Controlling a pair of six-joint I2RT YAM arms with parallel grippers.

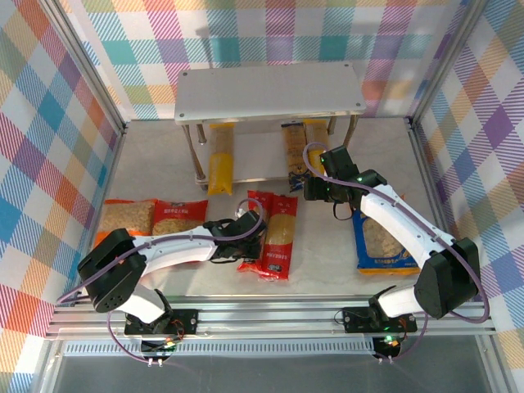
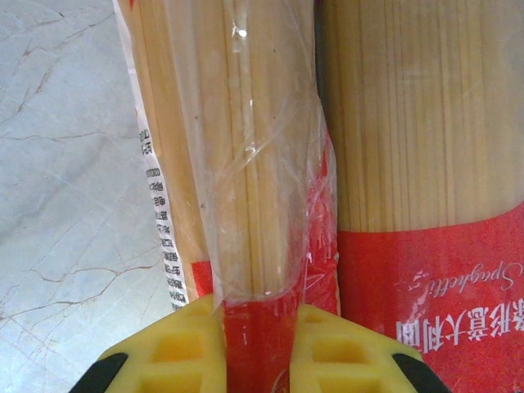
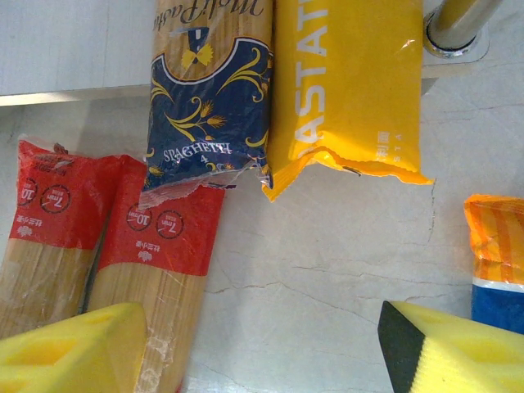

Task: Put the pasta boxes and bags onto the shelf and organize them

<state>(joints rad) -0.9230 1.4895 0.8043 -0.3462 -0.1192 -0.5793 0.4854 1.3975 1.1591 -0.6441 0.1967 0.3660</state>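
Two red pasta boxes lie side by side mid-table. My left gripper (image 1: 250, 230) (image 2: 260, 354) is shut on the left red one (image 1: 255, 214) (image 2: 237, 164), its yellow fingers (image 2: 172, 348) pinching the pack's red end. The second red box (image 1: 279, 237) (image 2: 426, 164) lies touching it on the right. My right gripper (image 1: 315, 187) (image 3: 262, 352) hangs open over bare table in front of the shelf (image 1: 270, 92). A dark blue box (image 1: 292, 147) (image 3: 209, 90) and two yellow boxes (image 1: 219, 161) (image 1: 316, 135) (image 3: 348, 82) lie on the shelf's lower board.
An orange bag (image 1: 127, 217) and a red bag (image 1: 178, 216) lie at the left of the table. A blue bag (image 1: 381, 241) (image 3: 495, 262) lies under the right arm. A shelf leg (image 3: 454, 24) stands beside the right yellow box. Checked walls enclose the table.
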